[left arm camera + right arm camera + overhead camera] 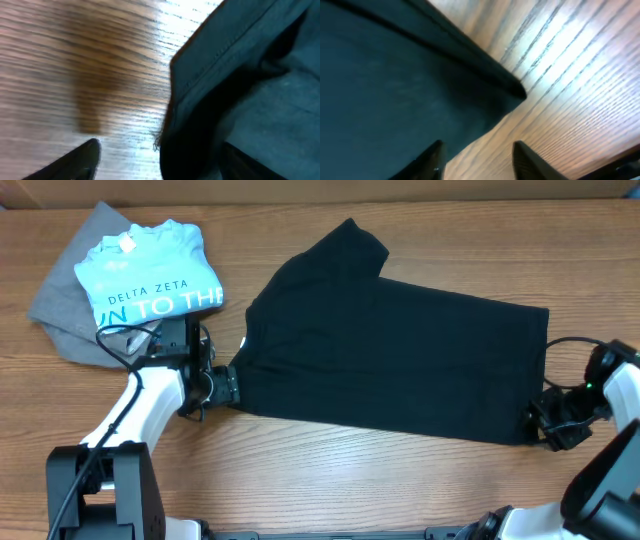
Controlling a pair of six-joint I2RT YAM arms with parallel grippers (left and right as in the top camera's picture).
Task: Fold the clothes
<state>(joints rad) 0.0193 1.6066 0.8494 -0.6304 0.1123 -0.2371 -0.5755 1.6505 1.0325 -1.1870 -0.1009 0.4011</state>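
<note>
Overhead: worktop (pixel 330 480) of wood grain, three garments on it. The black T-shirt (pixel 400 350) is the biggest. It lies flat across the middle, neck end toward my left arm and hem toward my right. Only one sleeve (pixel 355 240) shows, jutting toward the far edge, so I judge the shirt is already doubled lengthwise, though I can't confirm this.

Grey garment (pixel 60 310) sits at the far left corner with the light blue T-shirt (pixel 150 265) folded on top of it. Both are apart from the black shirt and out of the way, probably so they don't snag during a fold.

Left tool (pixel 222 385) is low at the shirt's near neck-end corner. Right tool (pixel 545 420) is low at the near hem corner. One tool at each end makes sense, since lifting both corners together would carry the long near edge over evenly.

Left wrist view: left tool (pixel 160 150) is spread wide with the stitched edge of the shirt (pixel 240 75) in the gap, not pinched. One finger (pixel 75 162) rests on bare wood.

Right wrist view: right tool (pixel 477 152) is also released, fingers (pixel 432 160) parted. The hem corner (pixel 517 92) sits just ahead of the gap, with nothing gripped yet.

Small white speck at the collar (pixel 245 343), likely the neck tag.

Risk: the fabric is soft, so a shallow pinch could catch only the top layer.
</note>
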